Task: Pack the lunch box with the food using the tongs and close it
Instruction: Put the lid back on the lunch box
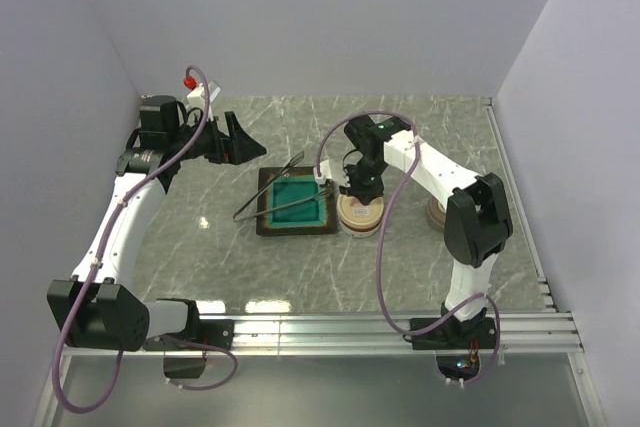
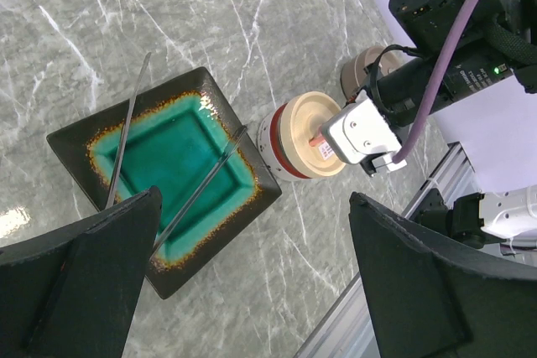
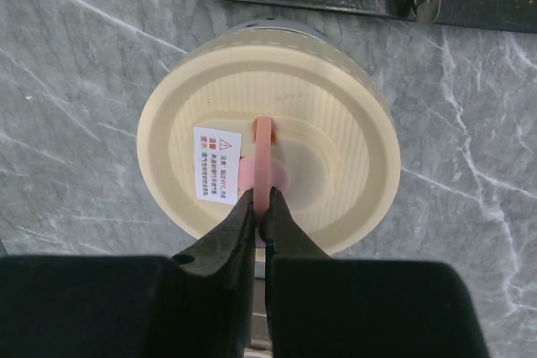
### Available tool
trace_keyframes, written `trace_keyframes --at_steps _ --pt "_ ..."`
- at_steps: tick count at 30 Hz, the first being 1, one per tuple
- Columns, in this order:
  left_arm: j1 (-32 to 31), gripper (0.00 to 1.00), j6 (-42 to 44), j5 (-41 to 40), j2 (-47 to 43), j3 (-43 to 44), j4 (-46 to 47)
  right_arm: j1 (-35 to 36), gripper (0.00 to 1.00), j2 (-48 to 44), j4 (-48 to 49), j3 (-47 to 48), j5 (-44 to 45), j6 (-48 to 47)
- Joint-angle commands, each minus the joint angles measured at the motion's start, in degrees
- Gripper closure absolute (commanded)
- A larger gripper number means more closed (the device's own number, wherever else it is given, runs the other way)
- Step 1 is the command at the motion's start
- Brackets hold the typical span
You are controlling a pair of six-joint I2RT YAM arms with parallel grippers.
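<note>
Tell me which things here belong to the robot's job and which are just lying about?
In the job: lunch box, its pink tab pinched by the right hand, tongs.
Lying about: teal tray under the tongs, tan round thing.

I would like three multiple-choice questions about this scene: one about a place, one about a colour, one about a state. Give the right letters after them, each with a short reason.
1. Where does the lunch box stand?
A. Beside the tray, on its right in the top view
B. On the tray
C. At the far left corner

2. What colour is the inside of the tray?
A. Yellow
B. Teal
C. White

3. What is the right gripper doing?
A. Open above the tray
B. Shut on the tray's rim
C. Shut on the pink tab atop the lunch box

Answers:
1 A: the top view shows it next to the tray's right edge.
2 B: teal glaze inside a dark rim.
3 C: the right wrist view shows the fingers pinching the tab.
</note>
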Motion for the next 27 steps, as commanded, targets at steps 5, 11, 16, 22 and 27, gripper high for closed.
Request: trace_keyframes --at_steps 5,11,16,22,27 --pt "0.36 0.01 -0.78 1.74 -0.24 0.47 2.22 -1.23 1.00 1.98 -0.47 0.62 0.11 -1.42" --pt "0.36 0.00 -0.78 1.91 0.19 0.38 2.14 -1.32 1.00 2.42 -0.21 0.18 -0.06 -1.51" --pt "0.36 0.01 -0.87 1.65 0.02 0.03 2.49 -1.15 1.00 2.42 -0.21 0.62 -0.41 -0.37" --pt "0.36 0.01 -1.04 1.74 0.28 -0.06 2.66 -0.35 1.00 0.58 1.90 -2.27 0.99 0.95" --pt "0.36 0.00 -1.04 1.83 0.46 -0.06 2.49 -0.27 1.00 -0.48 3.31 -3.51 0.99 1.74"
